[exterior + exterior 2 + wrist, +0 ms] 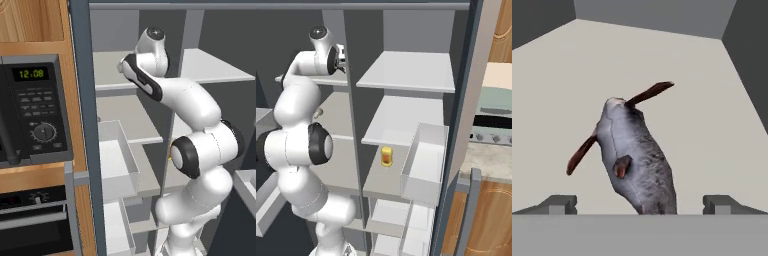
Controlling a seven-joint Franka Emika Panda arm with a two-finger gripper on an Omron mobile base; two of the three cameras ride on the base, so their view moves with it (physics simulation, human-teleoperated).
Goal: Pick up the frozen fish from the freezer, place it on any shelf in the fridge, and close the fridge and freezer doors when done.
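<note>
Standing wide apart at the bottom of the hand view, the gripper (640, 204) jaws flank the frozen fish (632, 155), gripping nothing. The fish lies mid-frame on a pale freezer shelf (707, 100) between grey walls.

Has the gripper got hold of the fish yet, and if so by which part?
Nothing is held. The gripper is open, its fingertips standing wide on either side of the frozen fish, which lies on the pale shelf, not pinched.
</note>
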